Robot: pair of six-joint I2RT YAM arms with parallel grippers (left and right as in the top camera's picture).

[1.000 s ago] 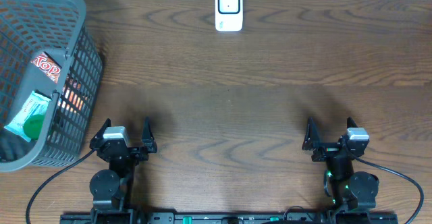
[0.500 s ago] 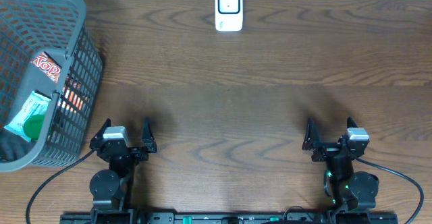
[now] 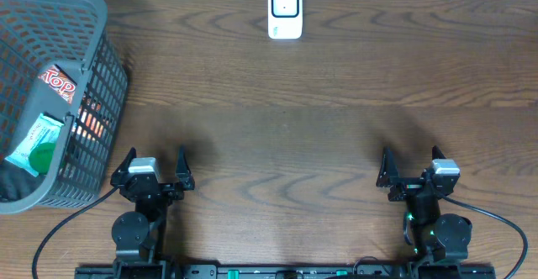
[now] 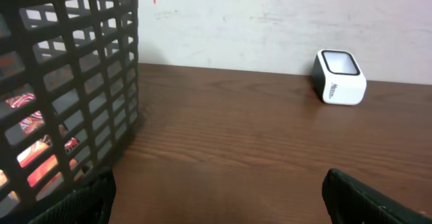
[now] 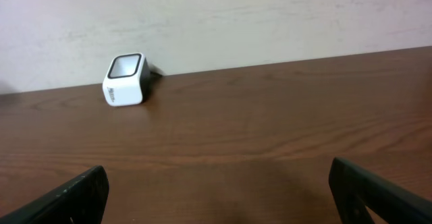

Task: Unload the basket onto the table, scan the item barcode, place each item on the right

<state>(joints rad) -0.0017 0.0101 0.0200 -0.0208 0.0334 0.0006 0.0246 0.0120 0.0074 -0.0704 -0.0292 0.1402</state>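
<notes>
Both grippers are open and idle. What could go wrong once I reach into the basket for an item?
The basket has tall mesh walls around the piled packets, so the left gripper may snag the rim or pinch two at once. No barcode shows on any packet, so the wrong face might meet the scanner.
</notes>
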